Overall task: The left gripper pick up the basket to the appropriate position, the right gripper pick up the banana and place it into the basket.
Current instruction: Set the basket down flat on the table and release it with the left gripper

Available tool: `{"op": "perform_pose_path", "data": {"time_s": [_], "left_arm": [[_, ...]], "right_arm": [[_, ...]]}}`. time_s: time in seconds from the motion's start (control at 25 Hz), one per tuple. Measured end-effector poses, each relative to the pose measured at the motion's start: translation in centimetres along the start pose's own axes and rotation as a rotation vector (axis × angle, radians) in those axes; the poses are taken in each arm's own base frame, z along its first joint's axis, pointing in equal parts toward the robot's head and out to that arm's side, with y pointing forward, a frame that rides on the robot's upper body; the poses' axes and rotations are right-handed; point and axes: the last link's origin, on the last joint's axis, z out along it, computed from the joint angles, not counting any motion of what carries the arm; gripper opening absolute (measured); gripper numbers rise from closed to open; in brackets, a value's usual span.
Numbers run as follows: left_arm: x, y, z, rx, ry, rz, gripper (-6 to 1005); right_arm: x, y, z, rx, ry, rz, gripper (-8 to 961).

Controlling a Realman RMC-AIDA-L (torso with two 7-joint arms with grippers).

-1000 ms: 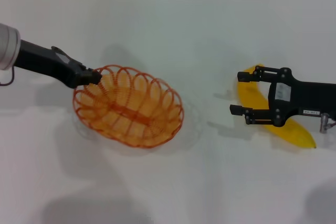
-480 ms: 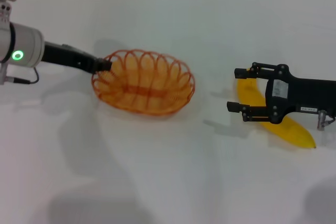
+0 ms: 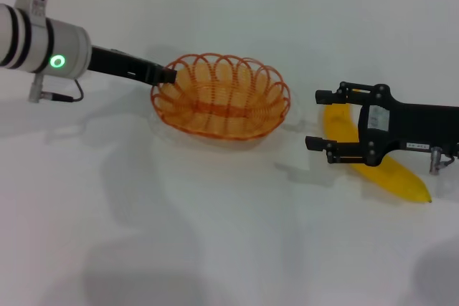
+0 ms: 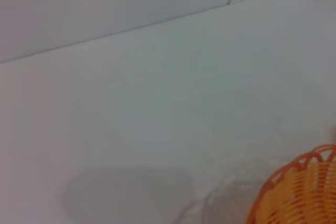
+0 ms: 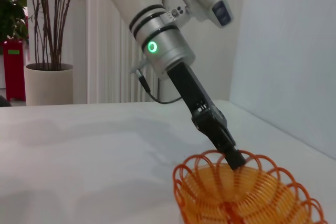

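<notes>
The orange wire basket (image 3: pixel 221 96) sits at the middle of the white table. My left gripper (image 3: pixel 166 75) is shut on its left rim. The basket also shows in the left wrist view (image 4: pixel 300 191) and in the right wrist view (image 5: pixel 244 192), where the left gripper (image 5: pixel 234 157) clamps the rim. The yellow banana (image 3: pixel 373 163) lies on the table at the right. My right gripper (image 3: pixel 317 120) is open, its fingers pointing left, directly over the banana's upper end. The gripper's body hides the banana's middle.
The white table (image 3: pixel 215 234) spreads around both things, with a wall seam at the back. In the right wrist view a potted plant (image 5: pixel 44 35) and a radiator stand far beyond the table.
My left gripper has carried the basket to the right and toward the back, close to the banana. The right gripper has shifted slightly left over the banana.
</notes>
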Motion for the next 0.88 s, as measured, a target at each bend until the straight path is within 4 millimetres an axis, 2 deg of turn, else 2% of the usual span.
{"op": "perform_pose_path", "data": {"time_s": [0.2, 0.88], "left_arm": [[0.23, 0.71, 1.05, -0.017, 0.0, -0.01, 62], [0.17, 0.35, 1.14, 0.005, 0.013, -0.026, 68]], "right_arm": [[-0.26, -0.14, 0.06, 0.005, -0.014, -0.003, 784], [-0.25, -0.14, 0.01, 0.007, -0.016, -0.002, 784]]}}
